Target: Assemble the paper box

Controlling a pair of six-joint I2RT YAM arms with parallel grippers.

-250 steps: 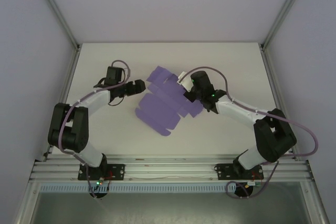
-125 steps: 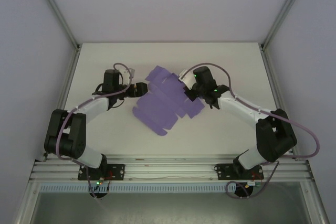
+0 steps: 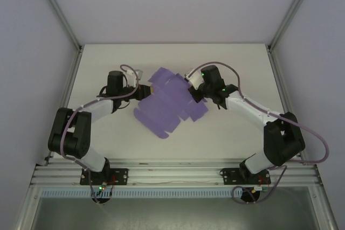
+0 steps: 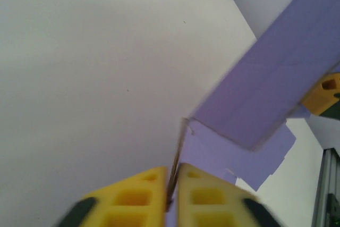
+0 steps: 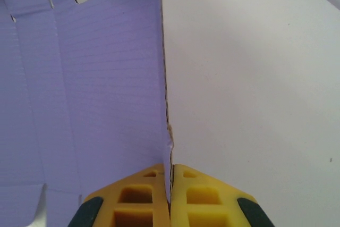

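Since one second ago the left gripper (image 3: pixel 145 91) has gone from a place just beside the sheet to its left edge and has closed there. The flat purple die-cut paper sheet with flaps, the paper box (image 3: pixel 167 103), has shifted slightly toward the left edge of the white table (image 3: pixel 108 133).

Now the paper box is about in the middle of the table, between the two arms. Most of it looks flat from above.

From the left wrist camera, the left gripper (image 4: pixel 172 176) has its yellow fingers (image 4: pixel 133 190) pressed together on a thin edge of the paper box (image 4: pixel 276 78). One purple panel rises at a slant above the table on the right of this view.

The right gripper (image 3: pixel 193 87) is at the right side of the sheet, on the part nearer the far edge of the table. From its wrist camera the right gripper (image 5: pixel 170 176) is also closed, with a straight edge of the paper box (image 5: pixel 95 89) pinched between its yellow fingers (image 5: pixel 138 190). Purple paper lies to the left of this edge and bare table to the right.
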